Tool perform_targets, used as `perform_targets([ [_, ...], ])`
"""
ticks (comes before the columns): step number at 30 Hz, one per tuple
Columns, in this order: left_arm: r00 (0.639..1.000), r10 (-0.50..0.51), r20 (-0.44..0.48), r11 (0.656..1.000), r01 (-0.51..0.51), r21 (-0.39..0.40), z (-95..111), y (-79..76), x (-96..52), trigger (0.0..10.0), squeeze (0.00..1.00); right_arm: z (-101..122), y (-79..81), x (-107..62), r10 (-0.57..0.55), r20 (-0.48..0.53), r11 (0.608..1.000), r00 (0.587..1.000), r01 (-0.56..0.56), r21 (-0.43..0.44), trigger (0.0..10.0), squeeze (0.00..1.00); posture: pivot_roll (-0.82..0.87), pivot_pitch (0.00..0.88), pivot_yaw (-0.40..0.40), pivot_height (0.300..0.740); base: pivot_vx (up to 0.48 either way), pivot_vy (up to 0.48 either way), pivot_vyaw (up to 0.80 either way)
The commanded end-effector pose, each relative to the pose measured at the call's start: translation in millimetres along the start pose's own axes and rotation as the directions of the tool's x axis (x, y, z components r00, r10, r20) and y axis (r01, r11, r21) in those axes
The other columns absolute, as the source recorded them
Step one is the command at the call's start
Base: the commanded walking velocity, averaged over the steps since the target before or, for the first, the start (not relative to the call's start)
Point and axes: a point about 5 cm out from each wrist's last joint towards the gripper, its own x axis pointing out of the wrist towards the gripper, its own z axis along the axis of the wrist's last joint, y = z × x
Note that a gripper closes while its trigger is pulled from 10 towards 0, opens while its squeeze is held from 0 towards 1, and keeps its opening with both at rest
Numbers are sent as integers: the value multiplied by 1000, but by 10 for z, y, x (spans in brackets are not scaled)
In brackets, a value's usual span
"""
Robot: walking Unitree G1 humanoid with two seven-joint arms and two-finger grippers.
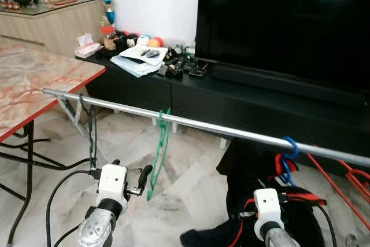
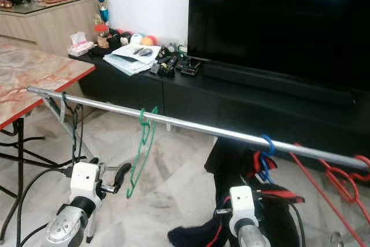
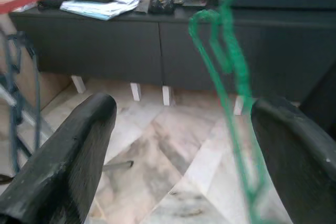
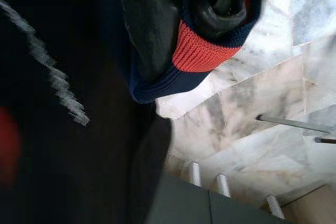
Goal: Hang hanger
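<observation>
A thin green hanger [image 1: 162, 148] hangs by its hook from a long silver rail [image 1: 231, 131] that slants across in front of me. My left gripper [image 1: 132, 169] is just left of the hanger's lower part. It is open, and in the left wrist view the green hanger [image 3: 231, 61] dangles free close to one finger [image 3: 283, 145]. Further right, a blue hanger [image 1: 291, 146] carries a dark garment [image 1: 248, 160] with red trim. My right gripper [image 4: 194, 9] is inside that cloth, its fingers close together with a navy and red cuff [image 4: 202, 56] over them.
A red-edged marble folding table [image 1: 34, 79] stands at the left, with black metal legs beneath it. A low black TV cabinet [image 1: 231, 93] holding papers and small items and a large TV [image 1: 289, 21] stand behind the rail. Red hangers [image 2: 341, 180] hang at the rail's right end.
</observation>
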Motion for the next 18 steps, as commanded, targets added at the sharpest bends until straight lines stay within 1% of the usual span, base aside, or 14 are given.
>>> perform_targets([
  [1, 1000, 8, 13, 1000, -8, 2, 52, 51, 14, 10000, 0, 53, 52, 29, 15, 15, 1000, 1000, -15, -6, 10000, 0, -26, 9, 8, 740, 322, 0, 0],
  [4, 1000, 0, 23, 1000, 0, 0, 81, 51, 20, 10000, 0, 40, 52, 26, 15, 10, 1000, 1000, -14, -5, 10000, 0, -23, 11, 8, 740, 292, 0, 0],
  [6, 1000, -15, 27, 1000, 15, 3, 98, 47, 24, 10000, 0, 29, 54, 24, 15, 6, 1000, 1000, -15, -6, 10000, 0, -23, 12, 8, 740, 0, 0, 0],
  [8, 998, -63, 22, 998, 62, 15, 119, 40, 39, 10000, 0, 26, 58, 25, 15, 3, 1000, 1000, -15, -5, 10000, 0, -23, 13, 8, 740, 0, 0, 0],
  [9, 998, -63, 22, 998, 62, 15, 119, 40, 39, 10000, 0, 26, 58, 25, 15, 3, 1000, 1000, -15, -5, 10000, 0, -23, 13, 8, 740, 0, 0, 0],
  [13, 991, -131, 7, 990, 130, 47, 174, 69, 81, 10000, 0, 10, 66, 26, 15, -8, 1000, 1000, -15, -10, 10000, 0, -20, 15, 8, 740, 0, 0, 0],
  [18, 989, -145, -8, 987, 145, 65, 210, 116, 138, 10000, 0, 5, 71, 26, 16, -9, 1000, 1000, -16, -7, 10000, 0, -20, 16, 9, 740, 0, 0, 0],
])
